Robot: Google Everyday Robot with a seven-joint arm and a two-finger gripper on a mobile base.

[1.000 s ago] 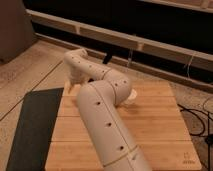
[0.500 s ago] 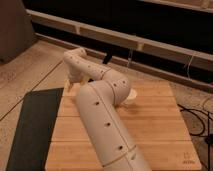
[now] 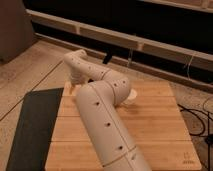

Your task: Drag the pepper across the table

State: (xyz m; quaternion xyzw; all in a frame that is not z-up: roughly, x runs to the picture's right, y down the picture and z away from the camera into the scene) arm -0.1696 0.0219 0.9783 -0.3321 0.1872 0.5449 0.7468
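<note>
My white arm (image 3: 102, 115) reaches from the front over the light bamboo table (image 3: 160, 125), bends at the elbow and folds back to the far left corner. The gripper (image 3: 74, 89) hangs down from the wrist at that corner, just above the table's edge, mostly hidden by the arm. The pepper is not in view; it may lie behind the arm or under the gripper.
A dark grey mat (image 3: 35, 125) lies on the floor along the table's left side. A pale round object (image 3: 131, 95) peeks out right of the elbow. Black cables (image 3: 200, 117) lie on the floor at right. A dark wall with ledges runs behind.
</note>
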